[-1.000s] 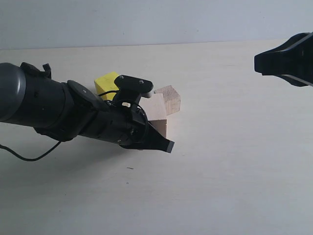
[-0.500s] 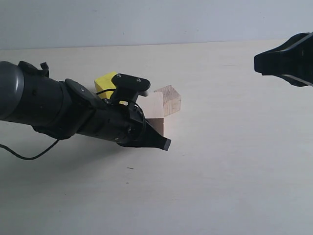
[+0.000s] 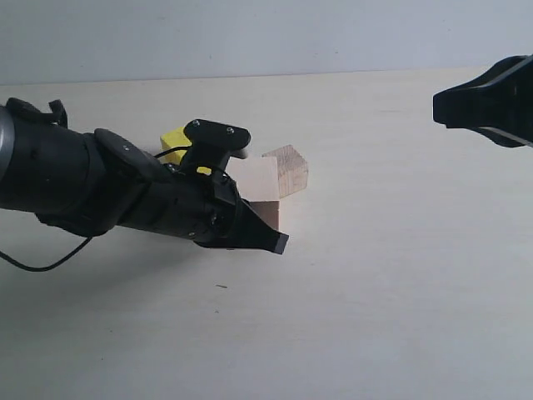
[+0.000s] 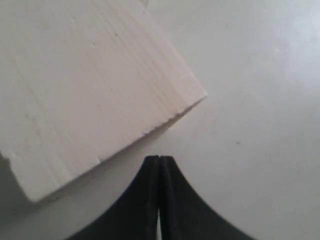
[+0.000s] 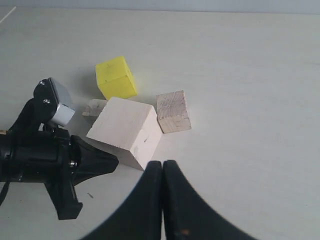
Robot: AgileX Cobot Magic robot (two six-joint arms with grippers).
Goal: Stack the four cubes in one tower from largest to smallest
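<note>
Left claw (image 3: 279, 243) closed, low beside large cube (image 3: 260, 182)

Bright yellow cube (image 5: 116, 77), plain, no visible grain. The large cube (image 5: 125, 131) shows pale creamy wood with fine straight grain lines. The smaller cube (image 5: 173, 111) runs browner, with streaky grain. The smallest cube (image 5: 93, 107) is off-white. The table (image 3: 400, 275) is pale beige and unpatterned. The left gripper (image 3: 279, 243) and right gripper (image 5: 162, 164) are both matt black.
</note>
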